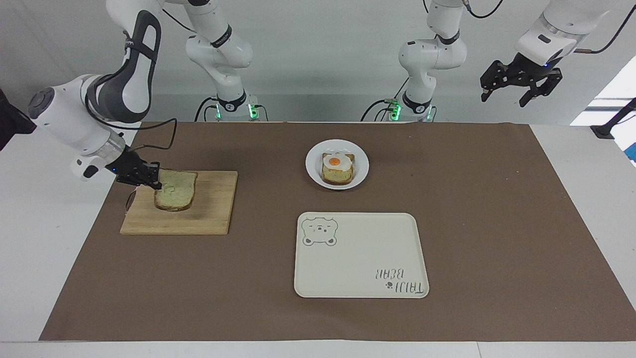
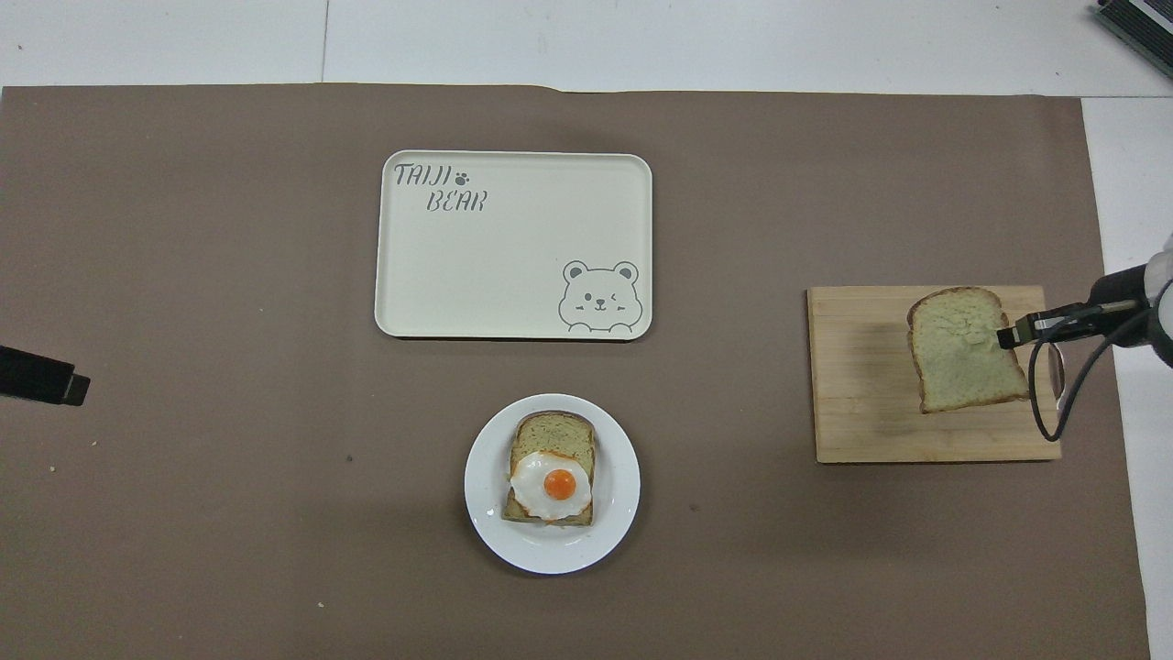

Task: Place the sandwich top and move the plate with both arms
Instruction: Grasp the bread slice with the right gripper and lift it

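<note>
We see the right gripper [image 1: 155, 180] clamped on one edge of the sandwich top [image 1: 175, 196], which juts out from the jaws and hangs in the air over the cutting board [image 1: 208, 219], casting a shadow on the wood. In the overhead view most of the right arm is cut off at the frame's edge; only the gripper's tip [image 2: 1008, 337] and a looping cable show. The plate [image 1: 360, 171], carrying the egg-topped bread [image 1: 337, 169], sits well apart from those jaws, toward the table's middle, with the tray [image 1: 361, 258] near it. The left gripper [image 1: 520, 82] waits raised over the left arm's end of the table, jaws apart; overhead shows only a dark piece at the frame's edge there.
</note>
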Action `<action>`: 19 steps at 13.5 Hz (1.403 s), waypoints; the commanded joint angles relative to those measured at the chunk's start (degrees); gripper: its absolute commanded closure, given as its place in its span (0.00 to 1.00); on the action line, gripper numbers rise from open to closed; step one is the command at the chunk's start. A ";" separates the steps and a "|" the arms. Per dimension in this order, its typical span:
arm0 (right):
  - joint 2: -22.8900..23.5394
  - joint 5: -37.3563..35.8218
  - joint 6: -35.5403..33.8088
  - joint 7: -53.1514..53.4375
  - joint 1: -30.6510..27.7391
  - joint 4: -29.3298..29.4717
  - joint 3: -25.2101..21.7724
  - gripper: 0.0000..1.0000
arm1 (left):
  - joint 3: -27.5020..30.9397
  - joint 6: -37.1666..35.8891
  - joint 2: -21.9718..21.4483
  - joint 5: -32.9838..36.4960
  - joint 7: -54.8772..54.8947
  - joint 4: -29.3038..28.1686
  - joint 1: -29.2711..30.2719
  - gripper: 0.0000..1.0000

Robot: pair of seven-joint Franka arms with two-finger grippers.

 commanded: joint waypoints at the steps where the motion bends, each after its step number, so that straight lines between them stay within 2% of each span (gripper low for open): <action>1: -0.98 3.72 -3.67 -3.31 -0.53 -0.35 0.51 1.00 | 0.07 0.33 -1.58 -0.48 0.83 -1.73 -0.08 0.00; 9: -1.95 7.16 -10.45 -2.87 5.96 -1.31 0.60 1.00 | -0.02 -0.03 -1.58 -0.48 0.83 -1.73 -0.08 0.00; 13: -2.03 7.33 -9.05 4.49 14.13 -1.75 0.60 1.00 | 0.06 -0.03 -1.58 -0.48 0.74 -1.81 -0.08 0.00; 19: -2.65 7.59 -3.34 18.03 25.73 -2.81 0.60 1.00 | -0.02 -0.11 -1.58 -0.48 0.83 -1.73 -0.08 0.00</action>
